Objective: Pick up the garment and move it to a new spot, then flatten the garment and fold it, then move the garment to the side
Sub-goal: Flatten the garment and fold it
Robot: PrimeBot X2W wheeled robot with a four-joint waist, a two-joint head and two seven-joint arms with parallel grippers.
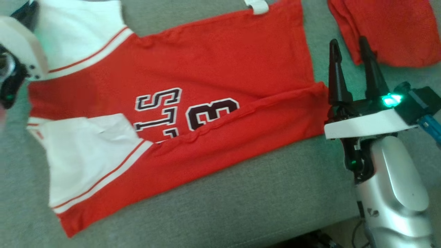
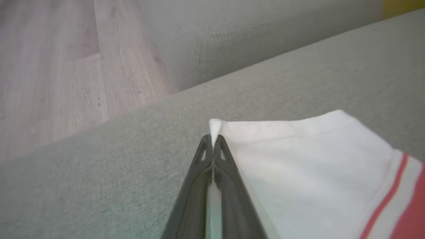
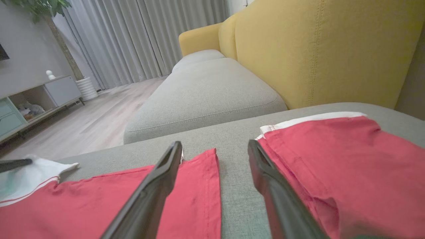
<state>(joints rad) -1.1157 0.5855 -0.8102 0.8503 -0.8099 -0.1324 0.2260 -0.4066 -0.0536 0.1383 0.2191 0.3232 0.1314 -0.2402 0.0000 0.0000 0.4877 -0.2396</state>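
The garment (image 1: 224,62) is a red jersey with white sleeves and dark lettering, lying spread on the grey sofa cushion (image 1: 241,199). Its near long edge is folded up over part of the print. In the left wrist view my left gripper (image 2: 212,137) is shut on the corner of a white sleeve (image 2: 298,159), and a tip of cloth pokes out past the fingertips. My left wrist housing (image 1: 20,51) shows at the upper left of the head view. My right gripper (image 1: 348,42) stands open just right of the jersey's hem (image 3: 199,172), with bare cushion between its fingers (image 3: 159,179).
A second red cloth (image 1: 389,27) lies at the back right, close beside the right gripper, also in the right wrist view (image 3: 332,166). A yellow backrest (image 3: 315,49) rises behind. Wooden floor (image 2: 49,66) lies beyond the cushion's edge. A low cabinet (image 3: 33,96) stands far off.
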